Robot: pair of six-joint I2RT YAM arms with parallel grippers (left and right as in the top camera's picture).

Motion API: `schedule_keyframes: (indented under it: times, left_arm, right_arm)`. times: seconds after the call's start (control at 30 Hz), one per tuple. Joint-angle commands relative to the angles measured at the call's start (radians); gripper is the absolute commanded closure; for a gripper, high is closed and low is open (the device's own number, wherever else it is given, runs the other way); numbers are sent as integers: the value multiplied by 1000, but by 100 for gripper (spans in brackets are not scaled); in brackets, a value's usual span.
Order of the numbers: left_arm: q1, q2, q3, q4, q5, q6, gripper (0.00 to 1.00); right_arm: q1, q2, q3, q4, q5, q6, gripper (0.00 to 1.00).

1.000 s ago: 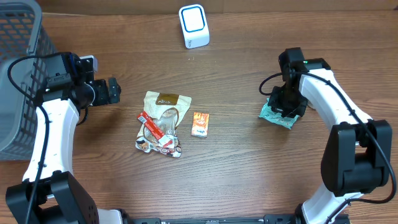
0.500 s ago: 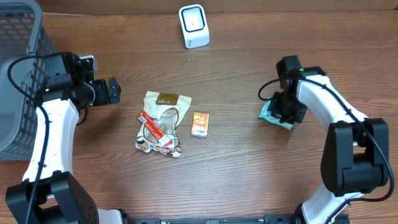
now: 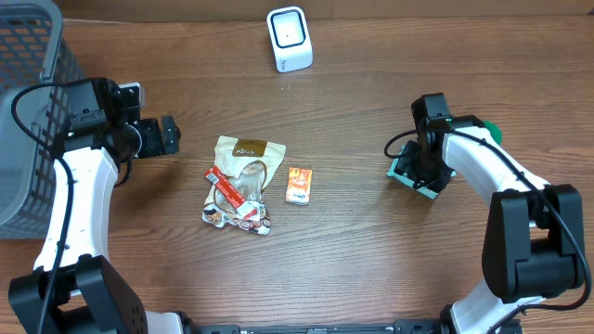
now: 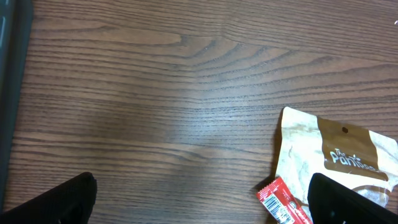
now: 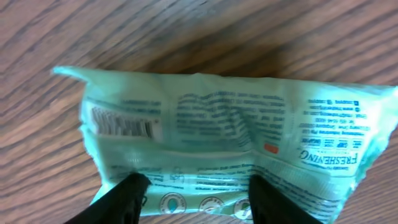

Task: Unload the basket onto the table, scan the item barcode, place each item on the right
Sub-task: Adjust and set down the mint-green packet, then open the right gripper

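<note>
Seen flat on the right of the table (image 3: 353,260), barcode (image 5: 121,122) face up: a green packet (image 5: 217,118), straddled at one edge by the half-parted right gripper (image 5: 199,199), seemingly unpinched; left gripper (image 4: 202,202) spread wide, empty, near a snack bag (image 4: 336,162).

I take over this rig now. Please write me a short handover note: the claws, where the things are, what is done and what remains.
Left claw: open and empty, above the table, left of the snack pouch.
Right claw: fingers apart across one long edge of the teal wipes pack; it looks open, not clamped.
Things: the pack lies on the table at the right, barcode facing up. The white scanner stands at the far edge, well apart from it.
Done: no scan, as far as the pictures show.
Left: grip the pack, carry it to the scanner, present the barcode.
</note>
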Motion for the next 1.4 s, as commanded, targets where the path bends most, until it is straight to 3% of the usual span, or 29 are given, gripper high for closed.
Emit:
schedule_keyframes:
  times: [0.0,0.23,0.53,0.67,1.07,1.37]
  left_arm:
    - [-1,5,14,3,8,12,0]
    - [-1,5,14,3,8,12,0]
    - [-1,5,14,3,8,12,0]
    - [-1,5,14,3,8,12,0]
    - [-1,5,14,3,8,12,1]
    - [-1,5,14,3,8,12,0]
  right_arm:
    - [-6,33,72,-49,-35,0,42]
    - [-6,33,262,-215,-23,-26,39]
    - [-9,34,236,-283,83,-10,46]
    - [-9,34,203,-257,82,-10,51]
    - [-9,34,55,-102,142,-11,50]
    - [-9,34,-49,-12,96,-11,35]
